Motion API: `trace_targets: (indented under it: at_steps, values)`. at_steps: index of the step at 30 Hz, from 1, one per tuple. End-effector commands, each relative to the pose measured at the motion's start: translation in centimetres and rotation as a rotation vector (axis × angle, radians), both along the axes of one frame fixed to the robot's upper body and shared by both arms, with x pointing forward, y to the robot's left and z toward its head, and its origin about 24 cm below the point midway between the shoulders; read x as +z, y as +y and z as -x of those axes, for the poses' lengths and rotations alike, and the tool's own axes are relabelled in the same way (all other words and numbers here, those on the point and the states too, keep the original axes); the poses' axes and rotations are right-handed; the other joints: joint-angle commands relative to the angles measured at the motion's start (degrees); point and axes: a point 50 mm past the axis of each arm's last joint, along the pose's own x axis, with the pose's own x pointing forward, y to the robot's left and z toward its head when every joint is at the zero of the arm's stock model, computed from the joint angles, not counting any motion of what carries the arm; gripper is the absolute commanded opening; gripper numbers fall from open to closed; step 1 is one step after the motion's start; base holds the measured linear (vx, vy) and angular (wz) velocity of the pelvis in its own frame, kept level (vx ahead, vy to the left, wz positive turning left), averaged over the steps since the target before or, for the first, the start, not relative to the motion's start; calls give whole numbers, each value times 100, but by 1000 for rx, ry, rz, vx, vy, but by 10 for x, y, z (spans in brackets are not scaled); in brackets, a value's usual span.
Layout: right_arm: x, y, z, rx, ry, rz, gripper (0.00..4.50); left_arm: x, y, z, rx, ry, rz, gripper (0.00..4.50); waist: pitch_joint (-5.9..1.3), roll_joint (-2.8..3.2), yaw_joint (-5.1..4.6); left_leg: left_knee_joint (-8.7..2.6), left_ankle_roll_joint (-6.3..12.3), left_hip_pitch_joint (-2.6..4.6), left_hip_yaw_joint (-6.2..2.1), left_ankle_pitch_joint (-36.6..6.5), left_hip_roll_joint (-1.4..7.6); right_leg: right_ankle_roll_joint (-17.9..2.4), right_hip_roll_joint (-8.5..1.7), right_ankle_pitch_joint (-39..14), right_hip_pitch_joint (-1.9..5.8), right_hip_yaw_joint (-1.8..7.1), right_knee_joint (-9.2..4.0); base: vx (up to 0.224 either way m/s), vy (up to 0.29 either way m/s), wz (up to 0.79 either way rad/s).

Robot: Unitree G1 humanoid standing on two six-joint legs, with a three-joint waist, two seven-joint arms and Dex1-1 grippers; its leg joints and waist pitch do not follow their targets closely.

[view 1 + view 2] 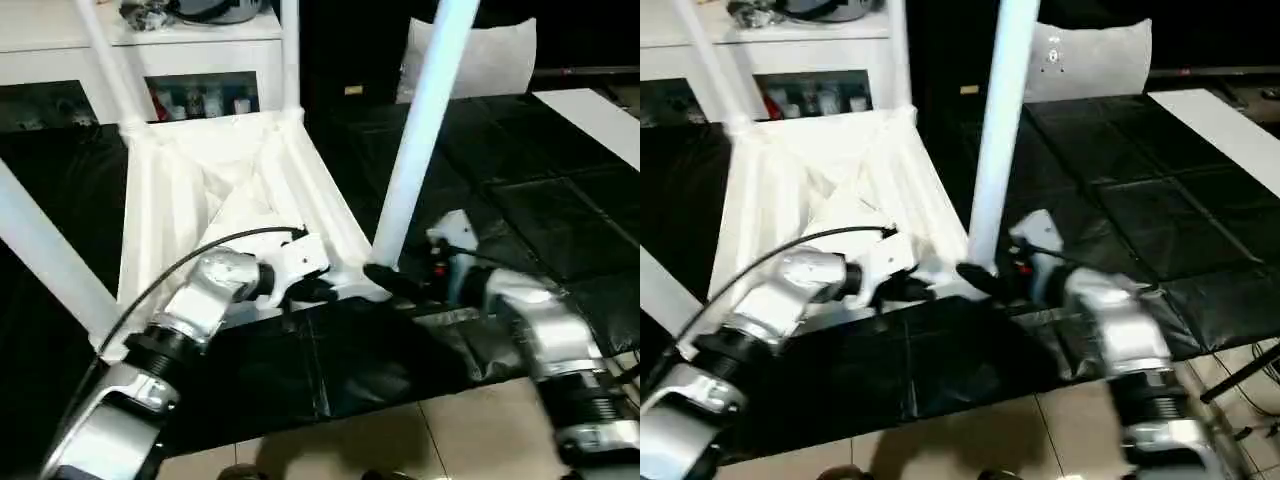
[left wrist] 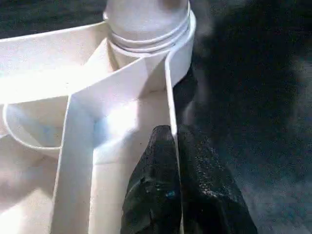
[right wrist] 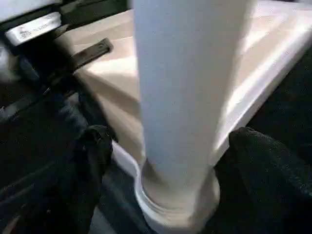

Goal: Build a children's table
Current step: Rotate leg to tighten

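The left pincer [image 2: 178, 190] is pressed together on the rim wall of the upturned tabletop [image 1: 215, 190], steadying it near the corner closest to the robot. The right pincer [image 3: 165, 161] stands apart, one finger [image 3: 97, 146] on each side of the foot of a leg [image 1: 420, 130] without squeezing it. That leg sits upright in its corner socket [image 2: 146, 34], thread rings showing just above the socket lip. The children's table lies upside down on black sheeting [image 1: 520, 210] over a work table, ribbed underside up, in front of a white cabinet [image 1: 60, 50]. Two more legs [image 1: 290, 55] rise from the far corners, and a fourth slants across on the left, so all four look fitted. What seems left is checking tightness and turning it upright.
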Motion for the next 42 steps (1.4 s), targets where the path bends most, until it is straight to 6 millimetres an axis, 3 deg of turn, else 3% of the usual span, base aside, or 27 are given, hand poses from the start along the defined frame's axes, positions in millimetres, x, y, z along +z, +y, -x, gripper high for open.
trace_targets:
  at_steps: [1,5,6,7,8,9,12,20,28,33,37,38,41,42]
  values:
    - [3,2,5,99,14,9,448,10,-10,7,-177,-24,2,0,-446,11,9,-366,454,36,19,-1116,136,-872,-347,-1872,375,294,-380,0,0,0]
    - [6,2,6,196,20,32,448,11,-6,11,-263,-6,-28,0,-457,15,74,-365,425,39,20,-1098,153,-974,-353,-1749,370,292,-346,0,0,0]
    - [7,2,6,224,27,30,422,11,-4,13,-287,7,-33,0,-452,15,82,-367,414,40,19,-1099,158,-984,-356,-1749,366,294,-344,0,0,0]
    - [8,4,6,243,39,24,415,12,-4,14,-303,12,-37,0,-453,-9,109,-370,405,49,24,-1111,161,-991,-359,-1776,367,292,-344,0,0,0]
    - [8,5,7,262,55,17,414,13,-5,14,-318,12,-37,0,-456,7,134,-371,400,57,25,-1111,165,-1004,-361,-1780,360,295,-336,0,0,0]
    - [9,6,8,287,73,7,404,13,-5,15,-329,13,-33,0,-450,-26,137,-374,406,58,32,-1118,169,-1003,-361,-1797,357,297,-342,0,0,0]
    - [8,10,12,338,108,-3,372,14,-6,15,-339,16,-24,0,-456,-16,173,-369,386,49,33,-1100,166,-997,-371,-1799,366,298,-325,0,0,0]
    - [3,14,16,396,181,-21,303,14,-6,14,-339,21,-23,0,-459,-27,163,-369,336,28,23,-1066,151,-850,-378,-1996,377,286,-350,0,0,0]
    - [3,13,18,408,223,-47,241,13,-4,14,-323,34,-19,0,-463,-18,166,-365,341,24,25,-1012,154,-916,-368,-1829,373,285,-331,0,0,0]
    - [2,19,14,301,206,-90,225,16,-9,11,-231,55,60,0,-449,-24,166,-372,294,25,24,-1045,145,-858,-380,-2028,377,279,-353,0,0,0]
    - [-11,33,-5,1,172,-64,217,14,-19,0,-53,40,81,0,-410,-49,72,-383,129,26,9,-1219,91,-566,-375,-2716,364,231,-442,0,0,0]
    - [-13,37,-10,-72,173,-54,214,14,-23,-3,-7,33,88,0,-390,-37,-25,-386,46,34,-12,-1383,61,-330,-375,-3191,366,174,-522,0,0,0]
    - [-16,44,-19,-197,169,-33,209,15,-30,-9,80,21,111,0,-396,-49,-177,-361,61,14,-26,-1462,23,-160,-367,-3413,385,120,-591,0,0,0]
    - [-14,51,-29,-324,144,-54,209,18,-38,-14,155,7,137,0,-395,-35,-227,-352,80,3,-29,-1444,6,-127,-358,-3426,380,101,-609,0,0,0]
